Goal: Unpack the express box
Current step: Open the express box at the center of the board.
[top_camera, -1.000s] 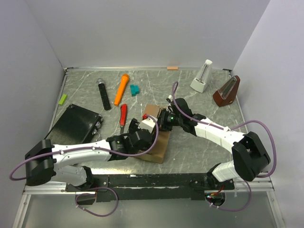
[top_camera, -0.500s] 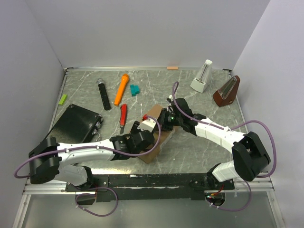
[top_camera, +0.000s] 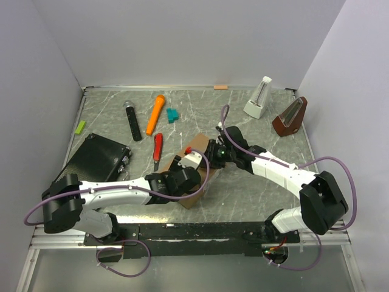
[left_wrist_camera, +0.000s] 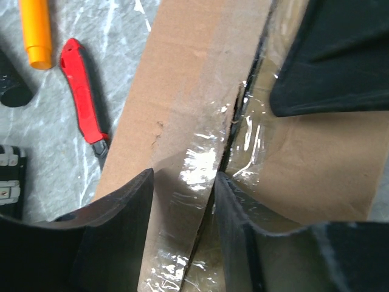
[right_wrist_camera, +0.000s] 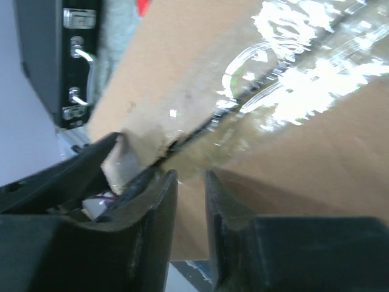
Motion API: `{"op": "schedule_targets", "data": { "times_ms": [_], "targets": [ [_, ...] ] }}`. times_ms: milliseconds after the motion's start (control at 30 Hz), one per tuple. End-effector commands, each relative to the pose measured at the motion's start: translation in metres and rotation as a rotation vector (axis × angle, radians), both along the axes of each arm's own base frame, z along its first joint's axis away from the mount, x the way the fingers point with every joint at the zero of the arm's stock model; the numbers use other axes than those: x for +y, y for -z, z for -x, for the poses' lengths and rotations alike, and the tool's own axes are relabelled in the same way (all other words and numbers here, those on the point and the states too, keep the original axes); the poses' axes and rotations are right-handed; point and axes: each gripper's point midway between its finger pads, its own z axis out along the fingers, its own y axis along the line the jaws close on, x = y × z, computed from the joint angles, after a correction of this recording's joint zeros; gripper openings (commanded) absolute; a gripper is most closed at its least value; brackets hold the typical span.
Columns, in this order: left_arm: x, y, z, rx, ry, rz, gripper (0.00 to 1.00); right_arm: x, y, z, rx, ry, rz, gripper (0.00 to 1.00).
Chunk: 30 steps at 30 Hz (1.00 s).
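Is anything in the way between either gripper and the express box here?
Nothing visible. The left gripper and right gripper are both at the express box, fingers over its taped seam. The red cutter lies beside it, clear of both.

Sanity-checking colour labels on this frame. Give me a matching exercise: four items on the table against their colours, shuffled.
Items:
1 express box
2 utility knife
3 ribbed case
4 small block, far left

Colours:
a green
b brown
c red
d black

Pairs: 1-b, 2-c, 3-d, 4-a
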Motion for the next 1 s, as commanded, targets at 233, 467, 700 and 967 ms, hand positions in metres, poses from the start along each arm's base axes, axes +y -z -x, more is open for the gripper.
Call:
{"op": "schedule_targets", "data": {
  "times_ms": [233,467,700,967],
  "targets": [
    [0.017,-0.021,-0.015,-0.086,-0.096,-0.083,0.62,-0.017,0.029,-0.012,-0.021,0.008,0.144,0.22],
    [0.026,-0.029,-0.024,-0.094,-0.123,-0.100,0.61,-0.020,0.040,-0.008,-0.014,-0.027,0.171,0.22],
    [0.037,-0.046,-0.036,-0.108,-0.156,-0.068,0.59,-0.019,0.047,-0.004,-0.011,-0.076,0.180,0.22],
    [0.045,-0.069,-0.048,-0.132,-0.185,-0.011,0.60,-0.019,0.058,0.000,0.005,-0.125,0.199,0.22]
  ]
}}
